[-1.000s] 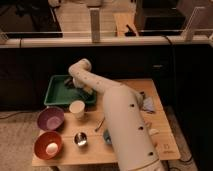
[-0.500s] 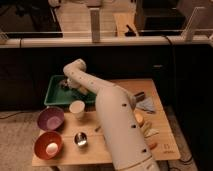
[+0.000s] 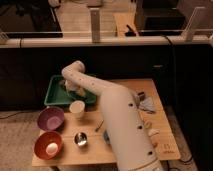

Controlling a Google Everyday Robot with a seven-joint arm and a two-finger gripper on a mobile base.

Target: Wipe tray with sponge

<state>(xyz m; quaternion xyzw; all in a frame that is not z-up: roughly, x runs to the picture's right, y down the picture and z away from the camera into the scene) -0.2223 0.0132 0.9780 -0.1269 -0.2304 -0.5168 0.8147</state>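
The arm's bend has slid a little toward 9 o'clock since a second ago. The cup (image 3: 77,108) has stayed put. The gripper (image 3: 68,86) sits low in the tray (image 3: 52,95), at the table's (image 3: 95,150) 10 o'clock corner. I cannot tell if it grips anything. The tray's long side runs from 9 to 3 o'clock.

One gripper (image 3: 67,86), low inside the one green tray (image 3: 52,96); two round bowls, the purple bowl (image 3: 50,119) and the red bowl (image 3: 48,145), both nearer the camera than the gripper; one cream cup (image 3: 77,108) near it; one small metal cup (image 3: 80,139) farther off.
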